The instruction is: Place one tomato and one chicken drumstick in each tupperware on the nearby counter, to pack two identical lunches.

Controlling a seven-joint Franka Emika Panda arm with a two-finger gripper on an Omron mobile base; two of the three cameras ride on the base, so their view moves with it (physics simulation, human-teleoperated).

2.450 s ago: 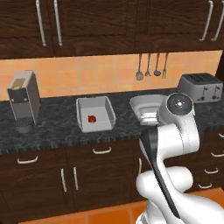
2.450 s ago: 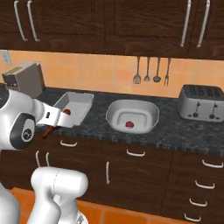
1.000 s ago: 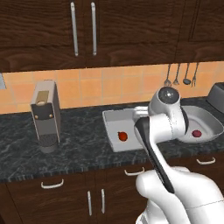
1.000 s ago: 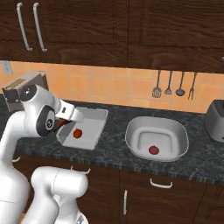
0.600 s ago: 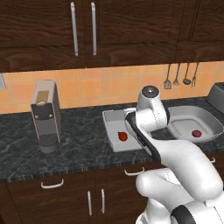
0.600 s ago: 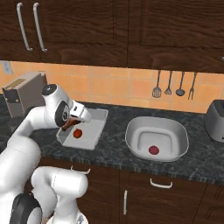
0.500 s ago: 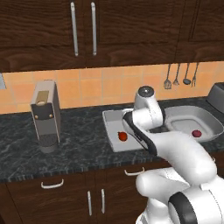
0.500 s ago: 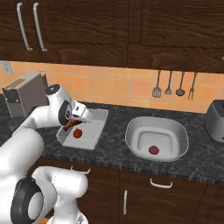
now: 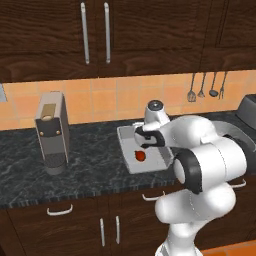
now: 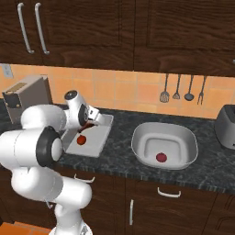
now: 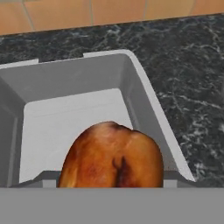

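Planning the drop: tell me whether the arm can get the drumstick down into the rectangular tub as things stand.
Probably yes. The drumstick hangs in the gripper right over the open, lidless rectangular tub. The tomato inside leaves bare floor beside it.

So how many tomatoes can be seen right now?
2: one tomato in the rectangular tupperware under the gripper, another tomato in the rounded tupperware. None seems hidden.
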